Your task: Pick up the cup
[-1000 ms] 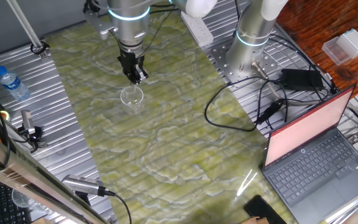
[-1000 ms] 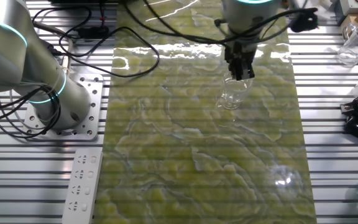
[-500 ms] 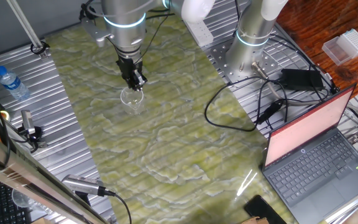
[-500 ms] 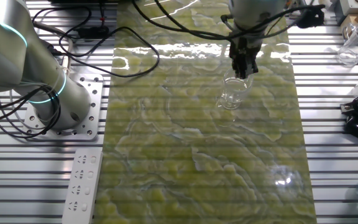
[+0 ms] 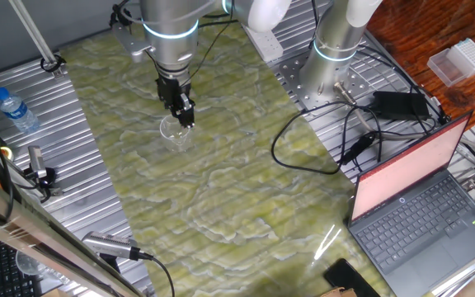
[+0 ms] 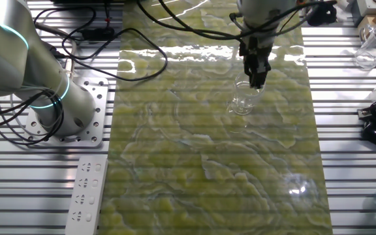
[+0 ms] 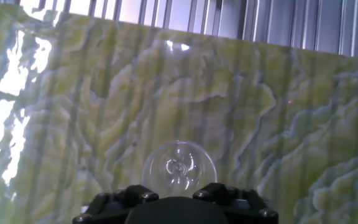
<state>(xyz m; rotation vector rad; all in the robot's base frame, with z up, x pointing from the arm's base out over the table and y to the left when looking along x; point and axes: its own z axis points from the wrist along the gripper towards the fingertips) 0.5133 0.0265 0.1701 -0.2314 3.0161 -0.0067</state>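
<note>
Hand view: I look straight down into the cup (image 7: pixel 179 167), whose round rim sits just ahead of the tool's black housing at the bottom edge; the fingertips themselves show on either side of it. The cup (image 5: pixel 174 130) stands upright on the green marbled tabletop (image 5: pixel 221 190), towards its far end. Step in hand, as I judge it: the final approach before the grasp, with no lift begun. In one fixed view the tool (image 5: pixel 187 119) hangs above the cup's rim on the side nearer the arm, pointing almost straight down from a near-vertical wrist. In the other fixed view the tool (image 6: pixel 256 81) reads the same way, its tips still well above the rim of the cup (image 6: pixel 243 100). The fingers look close together, but they do not yet straddle the wall and have not pinched it. Next, I judge, the tool must come down and grip the thin wall, then a straight lift.
</note>
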